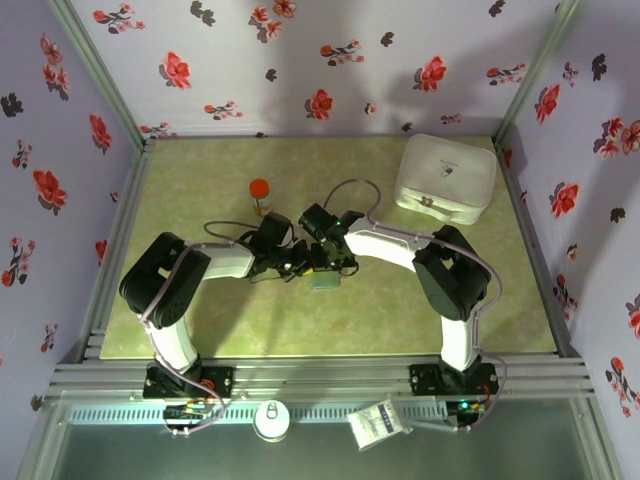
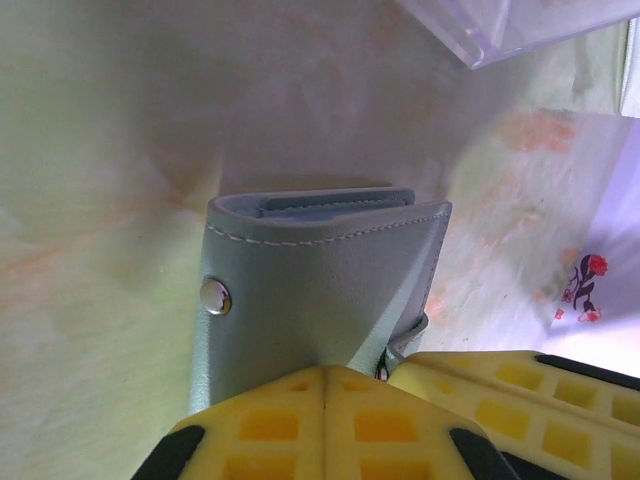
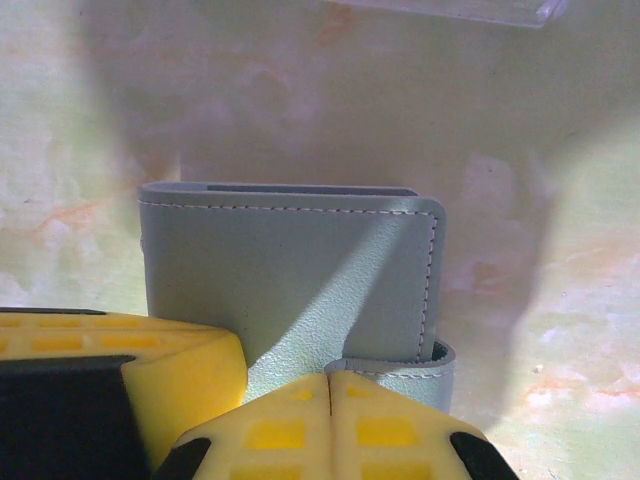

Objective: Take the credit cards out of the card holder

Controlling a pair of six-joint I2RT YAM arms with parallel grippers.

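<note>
A: Left claw?
B: Pressed together, yellow pads flush with no gap, pinching the near edge of the flat grey-blue folding card holder.

A: Right claw?
B: Likewise clamped tight, just beside the left claw. Nipped the same holder at its near edge, next to the small grey closing strap.

A: Lay of the holder?
B: Straight ahead of both sets of fingertips, at mid-table between the two arms. Long axis left to right across each wrist view, with the pocket mouth turned to the far side, away from both claws. Neither arm nearer; both on it.

A: Credit cards?
B: Presumably tucked inside, hidden by the panels. Judged it necessary to free one claw and bring it round to that far mouth.

A: Round about?
B: Clear plastic box beyond, apart. Small orange-capped bottle far-left, large white lidded container far-right.
</note>
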